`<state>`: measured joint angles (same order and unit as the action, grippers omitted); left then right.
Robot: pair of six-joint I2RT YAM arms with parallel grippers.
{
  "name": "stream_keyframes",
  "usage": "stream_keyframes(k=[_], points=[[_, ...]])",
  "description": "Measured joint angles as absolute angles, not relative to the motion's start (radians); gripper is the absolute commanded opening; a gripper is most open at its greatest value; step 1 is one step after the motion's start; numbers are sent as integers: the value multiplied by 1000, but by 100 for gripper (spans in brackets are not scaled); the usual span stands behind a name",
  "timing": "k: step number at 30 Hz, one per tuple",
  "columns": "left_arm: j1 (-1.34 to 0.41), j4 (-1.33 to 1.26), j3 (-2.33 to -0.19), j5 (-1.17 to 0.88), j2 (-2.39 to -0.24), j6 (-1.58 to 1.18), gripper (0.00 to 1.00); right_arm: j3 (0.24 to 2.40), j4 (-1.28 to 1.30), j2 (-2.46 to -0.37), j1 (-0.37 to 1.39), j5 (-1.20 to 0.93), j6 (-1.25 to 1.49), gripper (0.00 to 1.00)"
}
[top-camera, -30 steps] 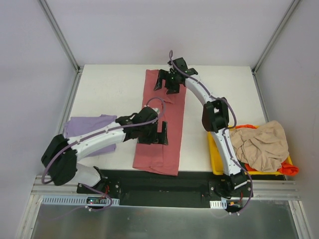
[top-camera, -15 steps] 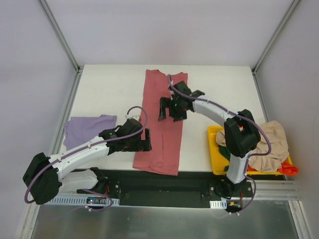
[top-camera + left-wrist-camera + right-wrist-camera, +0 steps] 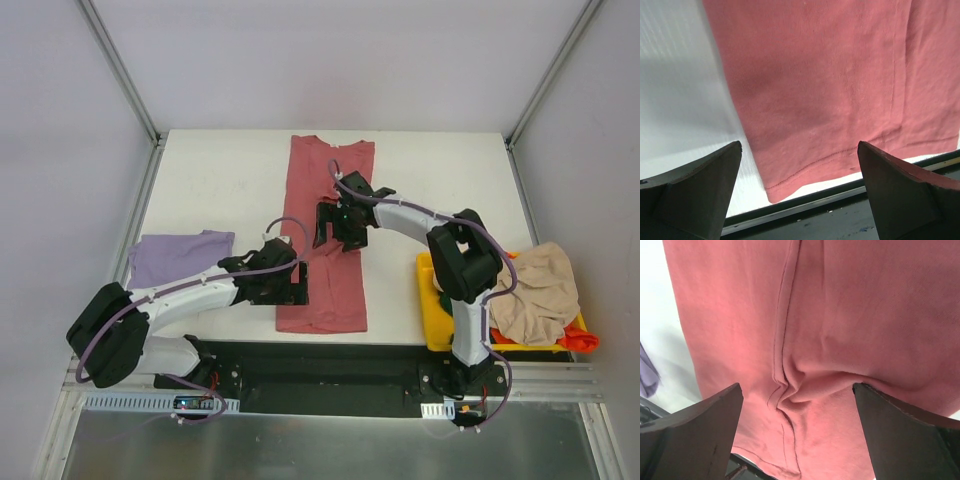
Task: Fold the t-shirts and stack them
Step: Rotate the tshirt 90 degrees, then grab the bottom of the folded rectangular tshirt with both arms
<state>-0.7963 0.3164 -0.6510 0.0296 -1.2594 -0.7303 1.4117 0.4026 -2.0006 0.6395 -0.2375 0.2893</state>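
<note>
as the pink-red t-shirt (image 3: 335,175), a long strip running 12 to 6 o'clock down the bench (image 3: 220,180), looks light and limp, left claw (image 3: 288,286) and right claw (image 3: 337,231) hang released above it; probably best pinched at the 6 o'clock hem corners.

Showing a long t-shirt (image 3: 312,195) lying on the bench (image 3: 220,180), running from upper centre to lower centre of the frame. Showing a folded t-shirt (image 3: 175,258) lying well apart at middle left. Showing a heap of t-shirts (image 3: 535,290) sitting in a bin (image 3: 432,318) at lower right. Hanging over the long t-shirt: left pincer (image 3: 285,285) at its lower left edge, right pincer (image 3: 338,225) near its middle.
</note>
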Motion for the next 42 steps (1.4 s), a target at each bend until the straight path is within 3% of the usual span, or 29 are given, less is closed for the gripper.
stream_keyframes(k=[7,11,15,19,23,32,42], points=[[-783,311,-701,28,-1300,-710,99,1445,380,-2024,599,-253,276,96],[-794,327,-710,27,-1285,-709,99,1372,393,-1937,607,-200,253,96],[-852,358,-710,27,-1234,-710,97,1190,388,-1663,641,-107,257,96],[-895,365,-710,27,-1217,-716,89,849,218,-1196,679,-62,344,96],[-910,372,-714,27,-1251,-719,80,591,100,-947,681,-54,462,96],[-918,379,-734,24,-1386,-722,58,536,92,-1081,816,21,564,96],[-943,379,-736,28,-1419,-726,47,628,194,-1244,914,159,607,97]])
